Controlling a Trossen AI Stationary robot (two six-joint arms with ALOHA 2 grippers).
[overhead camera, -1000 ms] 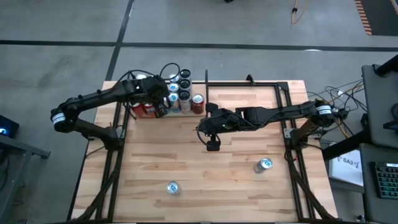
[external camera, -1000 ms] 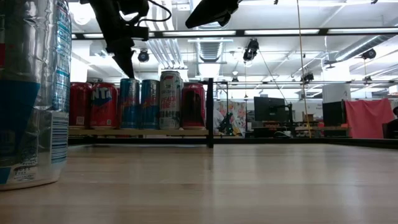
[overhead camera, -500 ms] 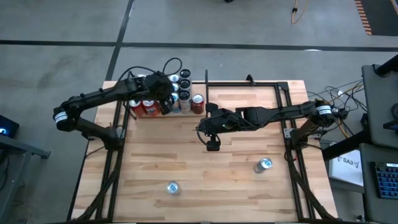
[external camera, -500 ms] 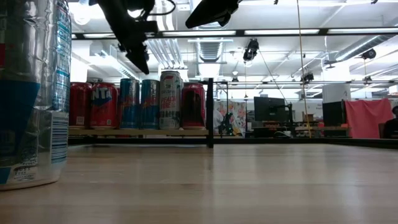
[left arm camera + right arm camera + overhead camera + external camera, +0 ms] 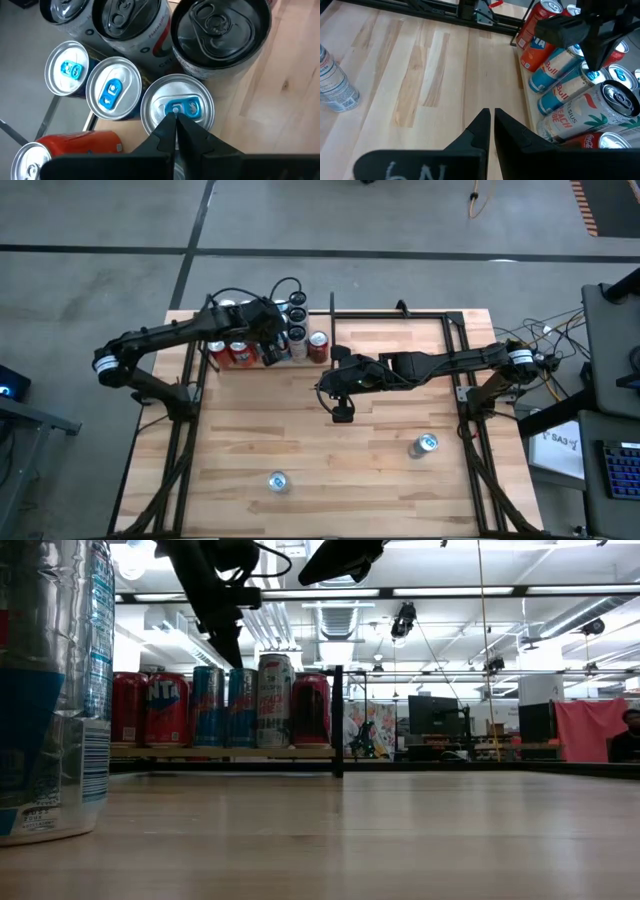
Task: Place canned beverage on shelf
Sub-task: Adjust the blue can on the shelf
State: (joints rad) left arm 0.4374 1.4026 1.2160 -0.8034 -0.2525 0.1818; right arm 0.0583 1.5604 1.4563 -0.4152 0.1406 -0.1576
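The table [image 5: 330, 480] is a light wood plank surface bounded by a thin black metal frame. The shelf [image 5: 200, 752] occupies the far left corner of the table. It has a light wood floor and a black upright post at its right end in the low view.

A row of cans [image 5: 220, 705] stands upright on the shelf: 2 red cans, 2 blue cans, 1 taller pale can and 1 more red can beside the post. The left wrist view shows further cans behind this row, including 2 with dark lids.

The left gripper [image 5: 270, 352] hangs above the shelf, over the blue cans. Its fingers [image 5: 167, 131] are closed together, hold nothing, and point down at a silver lid with a blue tab [image 5: 178, 111].

The right gripper [image 5: 341, 414] hangs over the bare middle of the table, to the right of the shelf. Its fingers [image 5: 482, 127] are closed and empty.

2 canned beverages remain off the shelf, well apart from it on the near part of the table: 1 [image 5: 277, 481] toward the near edge, and 1 [image 5: 425, 445] farther right.

The table stands on a grey concrete floor [image 5: 100, 290]. Beyond the shelf, the low view shows an open room with ceiling strip lights [image 5: 450, 591], monitors and a red cloth [image 5: 592, 728].
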